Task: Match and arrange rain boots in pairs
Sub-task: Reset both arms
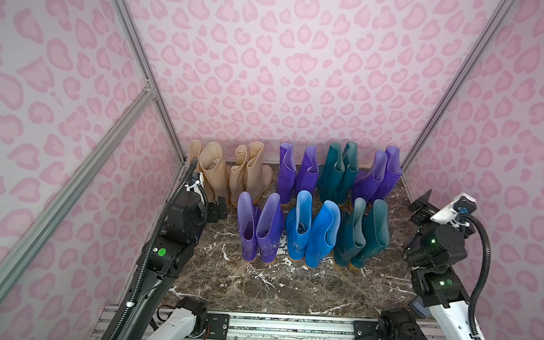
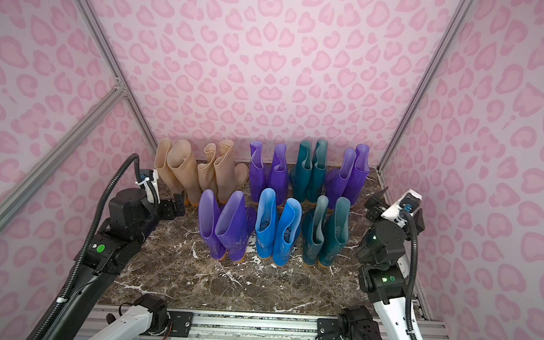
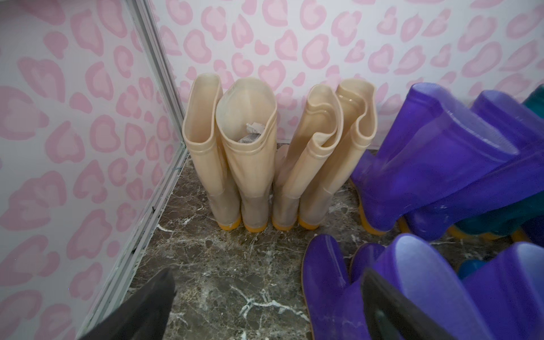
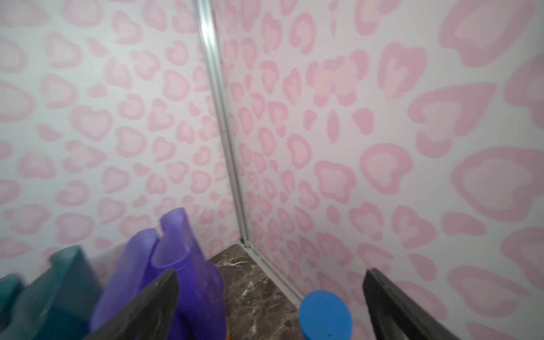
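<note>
The left pincer (image 3: 268,276) gaped wide before the beige boots (image 3: 235,147); the right pincer (image 4: 270,273) gaped wide too, beside the corner's purple boots (image 4: 188,250).

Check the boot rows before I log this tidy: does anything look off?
Two beige boots have buckled, folded-in tops, and a blue-capped thing that is no boot sits by the side wall. Colours are paired.

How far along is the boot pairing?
Done: all sixteen rain boots stand in colour-matched pairs, in two rows. In hand: nothing; left gripper and right gripper are open, holding no boot. Left: nothing obvious, perhaps only retracting the arms.
</note>
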`<action>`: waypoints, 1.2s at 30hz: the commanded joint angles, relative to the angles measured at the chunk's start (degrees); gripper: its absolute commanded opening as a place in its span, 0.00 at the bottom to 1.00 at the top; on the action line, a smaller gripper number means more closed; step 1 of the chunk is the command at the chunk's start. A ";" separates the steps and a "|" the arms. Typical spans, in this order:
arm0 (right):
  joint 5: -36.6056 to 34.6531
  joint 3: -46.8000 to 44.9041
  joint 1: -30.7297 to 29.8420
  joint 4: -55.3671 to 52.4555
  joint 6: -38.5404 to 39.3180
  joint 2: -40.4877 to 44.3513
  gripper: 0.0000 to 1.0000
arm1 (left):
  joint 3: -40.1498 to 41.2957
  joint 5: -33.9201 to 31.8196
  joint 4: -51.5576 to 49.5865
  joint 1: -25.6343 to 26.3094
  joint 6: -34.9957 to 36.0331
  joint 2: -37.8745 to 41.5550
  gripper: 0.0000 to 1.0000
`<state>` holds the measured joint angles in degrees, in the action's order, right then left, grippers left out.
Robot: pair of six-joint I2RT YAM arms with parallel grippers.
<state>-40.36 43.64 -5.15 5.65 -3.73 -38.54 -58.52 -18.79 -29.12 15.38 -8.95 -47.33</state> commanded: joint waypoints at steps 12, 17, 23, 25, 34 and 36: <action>33.06 -24.75 16.25 25.00 -5.74 -4.73 1.00 | 23.75 -2.26 26.13 -9.75 0.55 0.53 0.99; 37.72 -27.45 13.76 25.85 -1.72 -10.19 1.00 | 34.80 -2.38 37.40 -9.80 3.16 2.21 0.99; 39.24 -34.29 10.92 37.39 -2.22 -14.54 1.00 | 43.96 -1.15 53.04 -9.78 3.21 -3.58 0.99; 39.94 -34.51 10.59 39.17 -2.86 -16.69 1.00 | 44.04 0.13 56.03 -9.75 4.41 -8.62 0.99; 40.97 -35.87 9.28 47.46 -2.70 -27.31 1.00 | 42.10 10.31 67.26 -13.24 6.17 -22.11 0.99; 40.86 -36.19 9.28 49.99 -3.70 -28.69 1.00 | 41.18 12.52 68.76 -14.43 5.42 -24.28 0.99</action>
<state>-0.25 7.31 4.23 50.02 -6.48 -66.08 -16.29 -11.25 32.45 1.98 -3.25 -69.93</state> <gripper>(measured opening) 0.997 0.995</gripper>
